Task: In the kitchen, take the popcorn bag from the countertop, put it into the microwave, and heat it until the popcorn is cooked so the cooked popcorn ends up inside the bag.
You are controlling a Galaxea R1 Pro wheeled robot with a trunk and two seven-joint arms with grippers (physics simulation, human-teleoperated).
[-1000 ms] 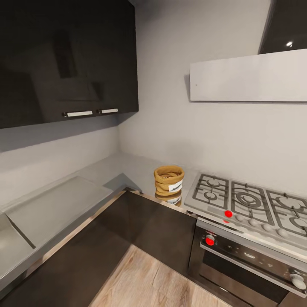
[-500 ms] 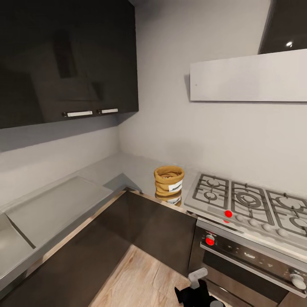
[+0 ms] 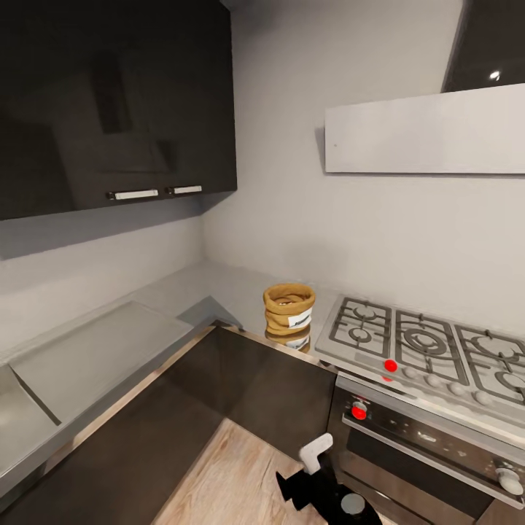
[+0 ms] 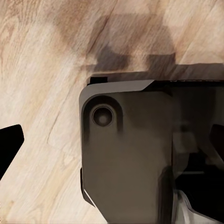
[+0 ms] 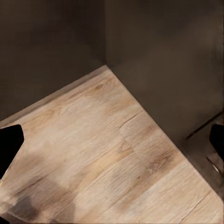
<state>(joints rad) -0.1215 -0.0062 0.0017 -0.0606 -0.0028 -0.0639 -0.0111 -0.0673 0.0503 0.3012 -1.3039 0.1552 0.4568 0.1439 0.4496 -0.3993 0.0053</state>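
The tan popcorn bag (image 3: pixel 289 308) stands upright on the steel countertop (image 3: pixel 182 299) in the corner, just left of the gas hob (image 3: pixel 423 343), its white label facing right. My right gripper (image 3: pixel 306 468) rises at the bottom of the head view, low over the wood floor and well below and in front of the bag. In the right wrist view the right gripper (image 5: pixel 113 144) is open, its fingertips (image 5: pixel 9 149) at the frame's sides with nothing between them. My left gripper (image 4: pixel 112 144) is open too, hanging above my own base. The microwave is out of view.
Dark cabinet fronts (image 3: pixel 255 386) form an inside corner under the counter. A built-in oven (image 3: pixel 430 445) with red knobs sits below the hob. Dark wall cabinets (image 3: pixel 109 102) hang at upper left, a hood (image 3: pixel 426 131) at right. A steel drainer (image 3: pixel 87 350) lies at left.
My right gripper has come up into the head view from the bottom edge and moved higher and to the left. The bag and the camera have not moved.
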